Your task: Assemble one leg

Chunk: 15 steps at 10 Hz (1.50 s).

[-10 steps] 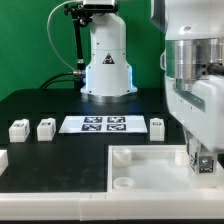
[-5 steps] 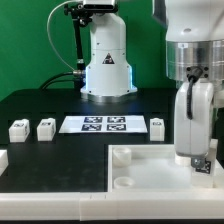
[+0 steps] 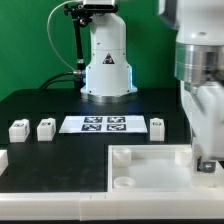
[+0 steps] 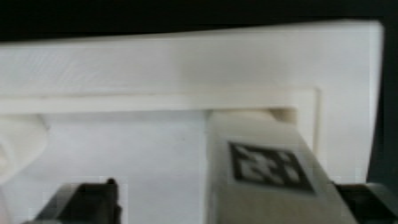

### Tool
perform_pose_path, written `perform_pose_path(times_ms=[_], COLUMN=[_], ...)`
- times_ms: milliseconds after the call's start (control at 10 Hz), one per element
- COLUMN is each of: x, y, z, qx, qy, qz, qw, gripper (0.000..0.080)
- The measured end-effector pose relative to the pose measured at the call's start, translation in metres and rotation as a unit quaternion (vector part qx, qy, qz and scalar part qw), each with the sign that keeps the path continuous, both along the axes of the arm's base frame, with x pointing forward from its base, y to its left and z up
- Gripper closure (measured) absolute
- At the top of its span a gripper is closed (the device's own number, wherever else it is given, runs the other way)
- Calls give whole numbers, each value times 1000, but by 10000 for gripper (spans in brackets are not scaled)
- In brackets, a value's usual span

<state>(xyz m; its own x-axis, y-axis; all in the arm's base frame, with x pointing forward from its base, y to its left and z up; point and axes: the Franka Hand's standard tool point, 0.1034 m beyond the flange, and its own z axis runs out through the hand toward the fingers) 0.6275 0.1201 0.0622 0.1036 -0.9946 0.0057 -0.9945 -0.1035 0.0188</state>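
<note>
The large white tray (image 3: 150, 170) lies nearest on the black desk (image 3: 50, 105). At its 3 o'clock corner the end effector (image 3: 207, 160) reaches down; the wrist view shows it releasing a leg (image 4: 270, 165), marker face showing. Farther back, three more legs (image 3: 18, 129) (image 3: 46, 128) (image 3: 157, 126) flank the marker board (image 3: 104, 124).
</note>
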Motion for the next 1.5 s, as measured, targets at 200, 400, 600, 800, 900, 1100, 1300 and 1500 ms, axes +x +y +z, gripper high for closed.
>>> perform_pose_path(times_ms=[200, 400, 600, 800, 900, 1100, 1300, 1500], x=[0, 4, 14, 5, 0, -1, -1, -1], y=[-2, -1, 15, 21, 20, 12, 12, 10], z=[0, 1, 7, 4, 2, 0, -1, -1], qx=[0, -5, -28, -38, -43, -49, -49, -50], qy=[1, -6, -60, -65, -59, -50, -48, -47], qz=[96, 205, 378, 489, 539, 612, 625, 624], qw=[995, 979, 923, 869, 839, 788, 778, 778], gripper=[156, 151, 151, 151, 151, 151, 151, 408])
